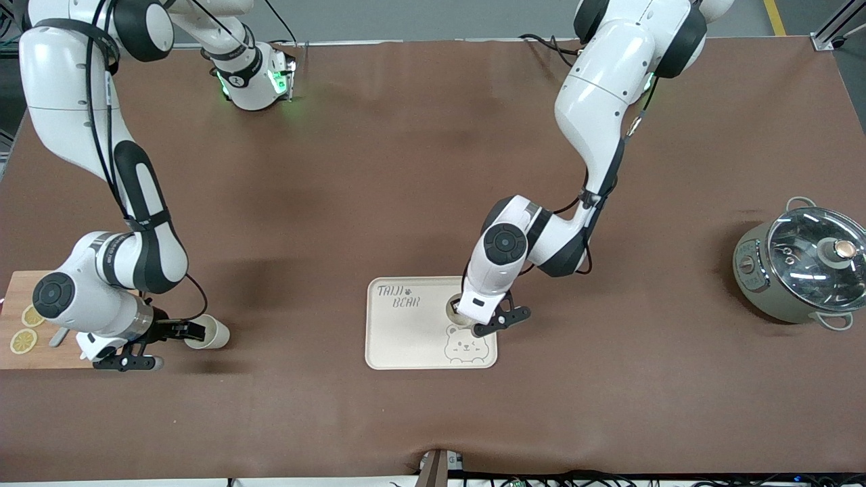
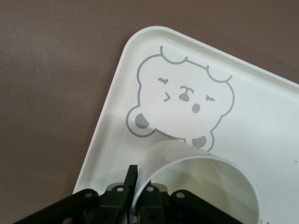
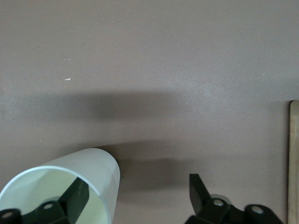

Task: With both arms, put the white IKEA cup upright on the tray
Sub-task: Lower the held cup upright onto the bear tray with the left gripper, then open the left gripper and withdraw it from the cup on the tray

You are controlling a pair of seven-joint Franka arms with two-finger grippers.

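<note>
left gripper (image 1: 488,318) is down on the tray (image 1: 406,338), fingers pinched thin across the rim wall of a white cup (image 1: 454,308), one finger inside and one outside; that rim pinch makes sense because it lets the cup stand mouth-up on its base while the arm comes in from above. in the left wrist view the cup (image 2: 201,182) sits beside the printed bear face, mouth open toward the camera, so it looks upright and on the tray floor, though contact at the base is hidden. my read: this one is at the release step. right gripper (image 1: 181,333) is low over the brown table, near the cutting board (image 1: 20,338) with lemon slices (image 1: 27,328) at the right arm's end. its jaws stand wide, one finger inside the mouth of a second white cup (image 1: 210,333), the other outside and apart from it in the right wrist view (image 3: 70,191); no squeeze visible, so not gripped yet. that cup lies on its side on the table, mouth toward the gripper, well apart from the tray. cups are plain, thin-walled, smooth white, slightly tapered, no handle; probably light and slippery at the rim. a lidded pot (image 1: 802,270) sits at the left arm's end, not involved.
</note>
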